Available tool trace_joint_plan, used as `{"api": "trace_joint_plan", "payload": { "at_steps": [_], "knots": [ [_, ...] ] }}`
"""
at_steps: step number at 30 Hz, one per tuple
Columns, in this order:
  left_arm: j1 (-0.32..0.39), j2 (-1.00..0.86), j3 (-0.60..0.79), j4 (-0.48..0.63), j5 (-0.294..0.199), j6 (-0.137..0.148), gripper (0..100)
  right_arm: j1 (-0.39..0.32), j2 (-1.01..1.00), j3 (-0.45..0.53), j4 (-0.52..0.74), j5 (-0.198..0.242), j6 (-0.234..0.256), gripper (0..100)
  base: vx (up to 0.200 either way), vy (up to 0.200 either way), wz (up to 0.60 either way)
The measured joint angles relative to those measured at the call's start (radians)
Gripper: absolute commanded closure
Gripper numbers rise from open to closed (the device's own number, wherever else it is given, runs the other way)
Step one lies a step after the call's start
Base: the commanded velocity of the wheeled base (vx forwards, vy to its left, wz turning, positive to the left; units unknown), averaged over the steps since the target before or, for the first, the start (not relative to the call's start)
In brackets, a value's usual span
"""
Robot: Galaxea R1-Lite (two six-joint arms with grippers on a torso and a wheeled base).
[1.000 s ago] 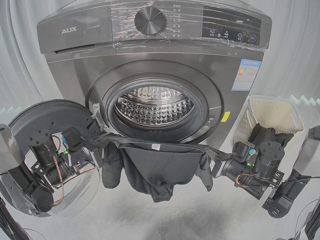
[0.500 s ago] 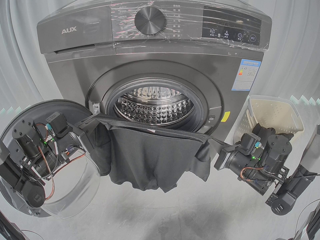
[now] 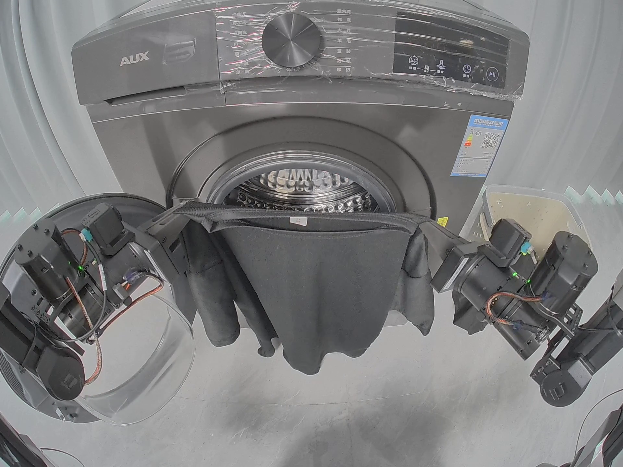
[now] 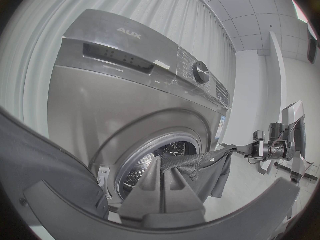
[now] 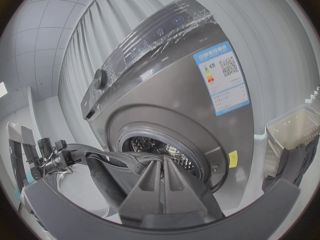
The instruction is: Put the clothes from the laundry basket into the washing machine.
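One washer, one basket, two garments

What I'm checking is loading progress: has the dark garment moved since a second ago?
Yes, upward. The dark garment hung with its top edge below the drum opening; now that edge crosses it, stretched between the left gripper and right gripper.

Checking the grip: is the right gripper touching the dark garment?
Touching: in the right wrist view, the right gripper pinches the edge of the dark garment.

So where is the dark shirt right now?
In the head view the dark shirt hangs stretched between the left tool and the right tool, right across the open drum of the washing machine.
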Motion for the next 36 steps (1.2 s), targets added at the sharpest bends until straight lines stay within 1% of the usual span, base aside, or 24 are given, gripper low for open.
{"api": "trace_joint_plan", "payload": {
  "at_steps": [4,11,16,21,28,31,35,36],
  "knots": [
    [-0.008,-0.007,-0.011,0.000,0.011,0.000,100,0.001,-0.011,-0.020,0.000,-0.005,-0.001,100,0.000,0.000,0.00],
    [-0.019,-0.011,-0.015,0.000,0.013,0.000,100,0.000,-0.021,-0.048,0.000,-0.007,-0.001,100,0.000,0.000,0.00],
    [-0.021,-0.011,-0.016,0.000,0.013,-0.001,100,0.001,-0.023,-0.053,0.000,-0.009,-0.001,100,0.000,0.000,0.00],
    [-0.021,-0.011,-0.016,0.000,0.012,-0.001,100,0.004,-0.023,-0.057,0.000,-0.030,-0.001,100,0.000,0.000,0.00],
    [-0.025,-0.010,-0.014,0.000,0.014,-0.003,100,0.006,-0.021,-0.052,0.000,-0.031,0.000,100,0.000,0.000,0.00],
    [-0.039,0.000,-0.014,0.001,0.043,-0.001,100,0.010,-0.017,-0.037,0.001,-0.029,0.001,100,0.000,0.000,0.00],
    [-0.086,0.014,-0.022,0.002,0.108,0.000,100,0.025,-0.003,0.001,0.001,-0.025,0.001,100,0.000,0.000,0.00],
    [-0.097,0.017,-0.025,0.002,0.119,-0.001,100,0.031,0.002,0.010,0.001,-0.024,0.001,0,0.000,0.000,0.00]
  ]
}}
